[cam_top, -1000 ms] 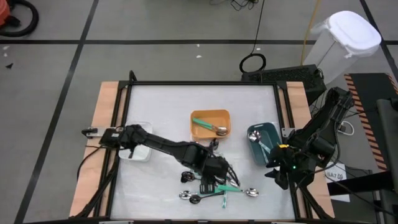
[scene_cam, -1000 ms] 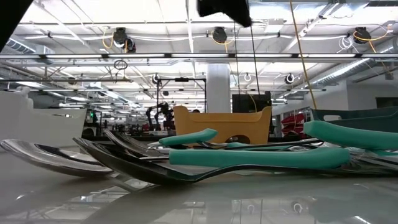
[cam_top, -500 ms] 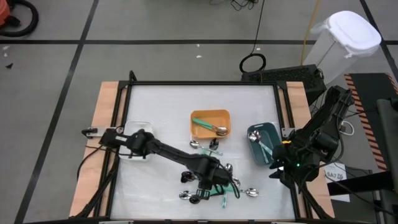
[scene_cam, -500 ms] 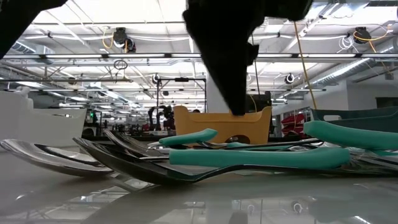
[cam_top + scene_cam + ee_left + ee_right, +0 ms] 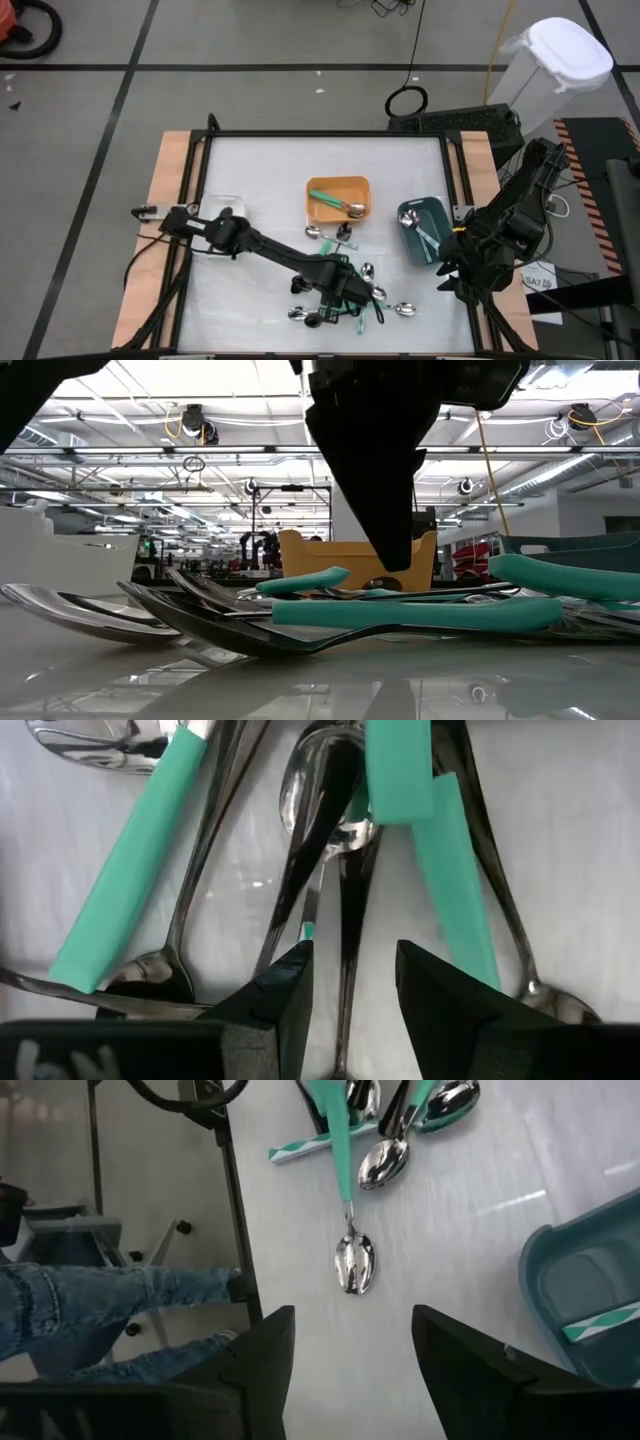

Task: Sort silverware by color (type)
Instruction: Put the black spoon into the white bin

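The silverware (image 5: 340,297) lies in a loose heap on the white table (image 5: 260,180) near its front edge, between the two arms and just in front of the orange bin (image 5: 338,198). More pieces sit in the bins: a teal-handled spoon (image 5: 336,201) lies across the orange bin with its bowl toward the right arm, and two utensils rest in the dark teal bin (image 5: 424,230) near the table's right edge.

Against the picture of a second ago, the left gripper (image 5: 345,288) has come forward and down onto the heap. In the low view it now shows as a broad dark shape (image 5: 375,460) hanging just over the utensils, where only a small dark tip showed at the top before. The heap itself looks unmoved.

In the left wrist view, the fingers (image 5: 285,1005) stand spread, straddling a slim all-dark utensil (image 5: 350,920) whose long axis runs straight out ahead between them. The teal handles (image 5: 125,885) beside it fan out at slants, one crossing another.

At the heap's right end, one teal-handled spoon (image 5: 347,1210) lies apart, its bowl (image 5: 354,1263) pointing toward the table's right edge.

The right gripper (image 5: 452,275) waits just inside the table's right edge, near the dark teal bin, its fingers (image 5: 262,1355) apart and holding nothing.
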Robot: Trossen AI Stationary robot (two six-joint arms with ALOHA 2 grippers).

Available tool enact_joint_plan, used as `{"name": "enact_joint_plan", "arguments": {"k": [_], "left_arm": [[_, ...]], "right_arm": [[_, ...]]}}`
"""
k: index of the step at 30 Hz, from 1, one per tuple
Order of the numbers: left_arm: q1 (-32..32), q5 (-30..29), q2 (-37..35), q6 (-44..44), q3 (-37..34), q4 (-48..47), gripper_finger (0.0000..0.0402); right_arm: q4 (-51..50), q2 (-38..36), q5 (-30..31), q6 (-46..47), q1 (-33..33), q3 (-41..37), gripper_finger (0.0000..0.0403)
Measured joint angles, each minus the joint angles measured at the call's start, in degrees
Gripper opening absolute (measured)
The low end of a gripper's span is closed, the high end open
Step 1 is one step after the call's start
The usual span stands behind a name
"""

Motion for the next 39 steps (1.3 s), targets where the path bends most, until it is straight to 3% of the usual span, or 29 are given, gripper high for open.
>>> {"name": "enact_joint_plan", "arguments": {"k": [12,27,34,39], "left_arm": [[-0.3,3.3,1.4,0.9,0.0,2.0,0.0141],[-0.4,-1.0,3.4,-4.5,0.0,2.2,0.0140],[0.6,2.4,4.1,-3.7,0.2,2.6,0.0139],[0.6,2.7,4.2,0.3,0.2,2.5,0.0107]], "right_arm": [[0.1,0.0,-1.3,0.5,0.0,0.0,0.0196],[0.1,0.0,-1.3,-0.1,0.0,0.0,0.0196],[0.1,0.0,-1.3,-0.3,0.0,0.0,0.0196],[0.1,0.0,-1.3,-0.3,0.0,0.0,0.0196]]}}
